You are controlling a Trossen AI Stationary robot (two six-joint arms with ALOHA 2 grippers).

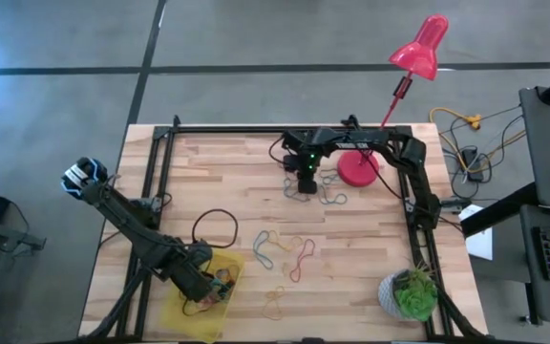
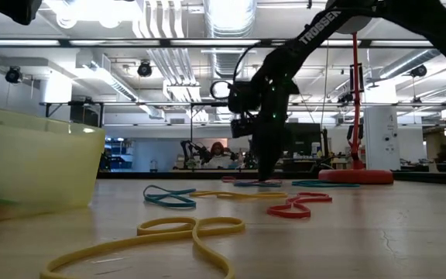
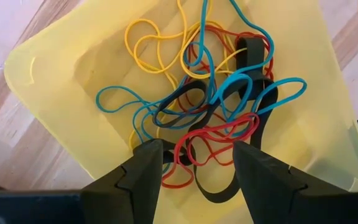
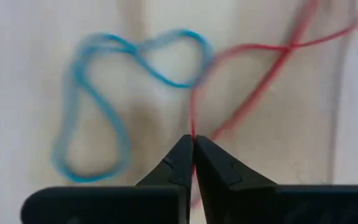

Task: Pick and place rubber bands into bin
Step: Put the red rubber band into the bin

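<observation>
My right gripper (image 4: 193,146) stands shut on a red rubber band (image 4: 260,81) on the wooden table, at the far middle (image 1: 304,177). A blue rubber band (image 4: 104,106) lies flat beside the red one. More rubber bands lie loose mid-table: blue and yellow (image 1: 265,247), red (image 1: 301,258), yellow (image 1: 275,304). My left gripper (image 3: 197,165) hangs open above the yellow bin (image 3: 61,93) at the near left (image 1: 203,287), touching nothing. Inside the bin lies a tangle of several rubber bands (image 3: 210,99). My right gripper pinches one thin strand of the red rubber band (image 4: 192,127) between its two fingertips. The fingers come from above, pointing steeply down at the table (image 2: 265,174). The rest of the band lies slack on the wood.
A red desk lamp stands with its base (image 1: 358,169) just right of my right gripper. The black cable of my left wrist sticks out in a loop (image 1: 216,227) by the bin, and a potted plant (image 1: 411,294) sits at the near right corner. Black frame rails (image 1: 256,129) border the table.
</observation>
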